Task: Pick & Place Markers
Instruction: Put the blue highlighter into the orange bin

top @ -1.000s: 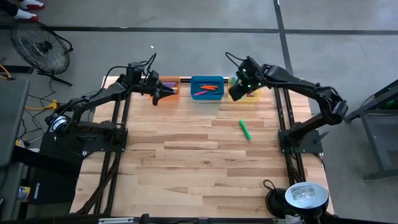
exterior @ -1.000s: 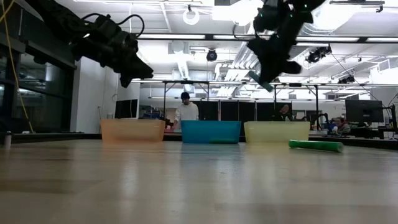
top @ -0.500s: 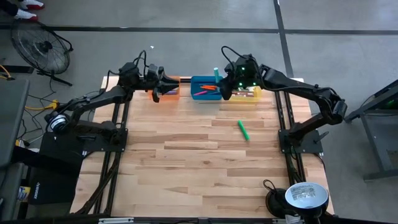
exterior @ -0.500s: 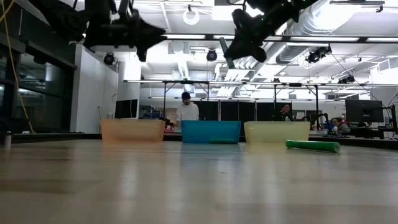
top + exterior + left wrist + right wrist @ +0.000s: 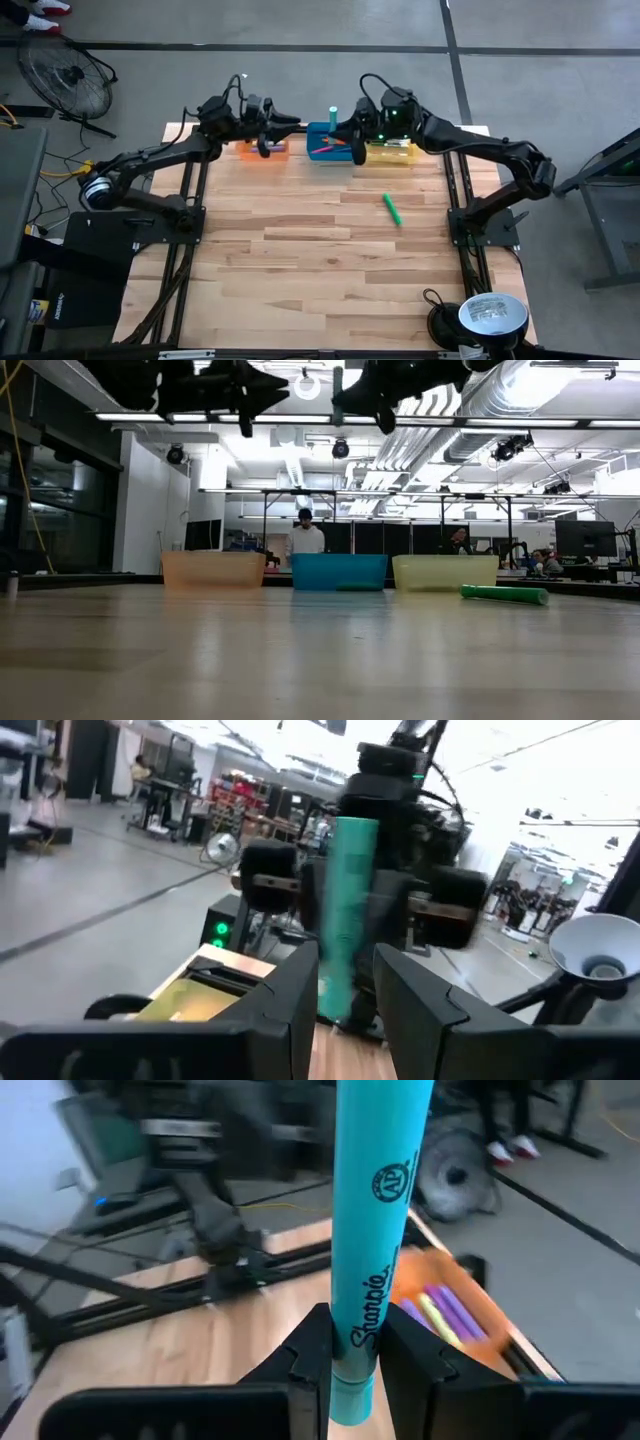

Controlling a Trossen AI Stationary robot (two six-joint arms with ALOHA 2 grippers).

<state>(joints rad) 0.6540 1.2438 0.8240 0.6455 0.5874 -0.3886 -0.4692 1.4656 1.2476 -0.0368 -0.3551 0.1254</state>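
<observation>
Right fingers (image 5: 362, 1348) clamp teal marker (image 5: 375, 1230) above blue bin (image 5: 333, 141) | left fingers (image 5: 345, 990) apart, facing it | risk: your arms collide, marker slips.

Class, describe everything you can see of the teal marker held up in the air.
The teal marker is a smooth plastic-looking stick with black Sharpie lettering and a round logo along its barrel. It stands upright, clamped near its lower end between the two dark fingers of the right tool, raised high above the blue bin. The left tool faces it from close by, open, not touching it.
</observation>
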